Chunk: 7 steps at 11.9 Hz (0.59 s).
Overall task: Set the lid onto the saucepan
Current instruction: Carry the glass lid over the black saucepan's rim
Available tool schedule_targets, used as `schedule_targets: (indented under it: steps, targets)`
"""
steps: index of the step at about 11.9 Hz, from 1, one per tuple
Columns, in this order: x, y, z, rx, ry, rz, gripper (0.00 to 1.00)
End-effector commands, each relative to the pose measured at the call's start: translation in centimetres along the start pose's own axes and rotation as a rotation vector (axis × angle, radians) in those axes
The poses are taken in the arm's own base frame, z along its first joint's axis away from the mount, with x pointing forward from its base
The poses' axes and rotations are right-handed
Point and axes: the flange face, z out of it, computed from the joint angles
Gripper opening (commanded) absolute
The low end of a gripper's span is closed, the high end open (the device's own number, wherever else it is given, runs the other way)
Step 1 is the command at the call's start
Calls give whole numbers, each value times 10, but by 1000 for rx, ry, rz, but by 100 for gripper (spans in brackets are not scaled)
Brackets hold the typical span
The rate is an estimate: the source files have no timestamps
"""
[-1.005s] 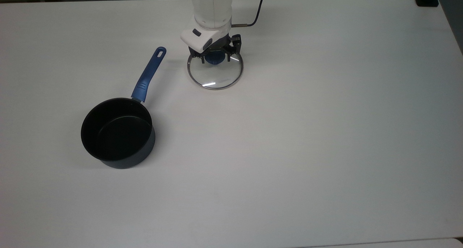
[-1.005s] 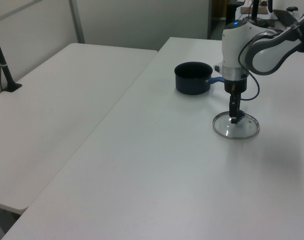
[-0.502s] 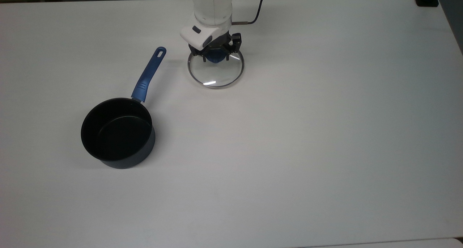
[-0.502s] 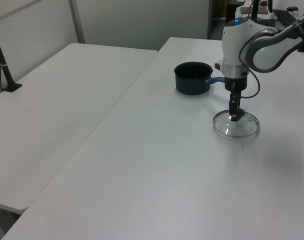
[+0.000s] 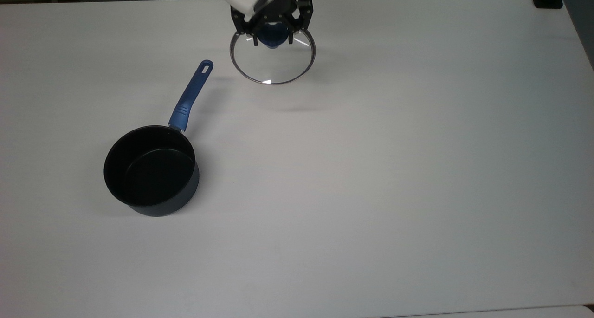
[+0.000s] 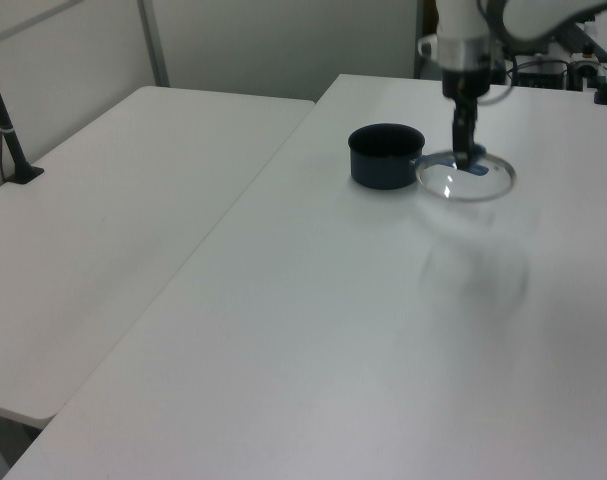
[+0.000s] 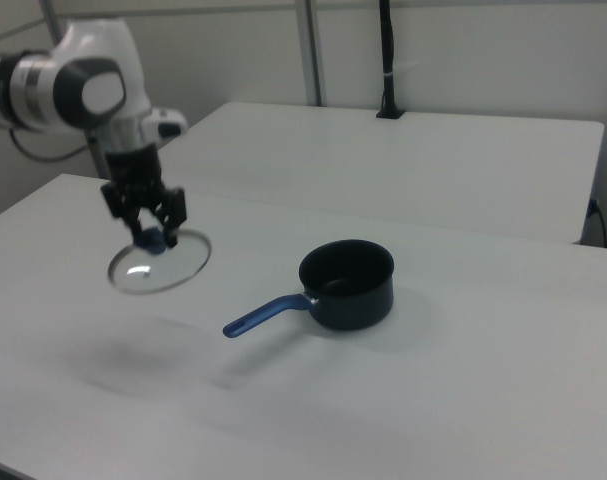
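Top view: gripper (image 5: 273, 34) clamped on the blue knob (image 5: 272, 35) of the lid (image 5: 272, 58), fingers pinching it from both sides. Half a second ago the lid lay flat on the table (image 5: 371, 169), rim in contact; now it is lifted clear. Evidence: a soft shadow (image 5: 292, 105) sits on the table apart from the lid, toward the top view's bottom, and the disc reads larger than before.

Right view confirms: lid (image 7: 159, 264) hangs level under the gripper (image 7: 151, 236), with its shadow well below on the table.

Left view: lid (image 6: 466, 176) airborne, appearing beside the saucepan (image 6: 385, 155) in line of sight, not over it.

Saucepan (image 5: 151, 171) unmoved since the earlier frames, upright, empty, long handle (image 5: 191, 95) pointing toward the top view's top right. It sits well apart from the lid, toward the top view's lower left.

Judgement: pickup done, grasp looks secure, lid not tilting. Remaining work is the carry across to the saucepan, centring the disc over the round opening, then lowering until the rim seats. Handle lies between the two; enough height should clear it.
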Motion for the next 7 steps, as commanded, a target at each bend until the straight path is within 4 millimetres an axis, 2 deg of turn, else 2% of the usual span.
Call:
schedule_targets:
  steps: [1,2,3,5,6,7]
  targets:
    - [57,62,-49,-1,32,81,39]
    - [69,96,-48,-2,52,137,39]
    - [88,121,-51,-8,91,172,39]
    - [115,171,-44,-33,177,241,39]
    - [127,192,-31,-53,233,273,39]
    - [137,204,-17,-64,272,309,39]
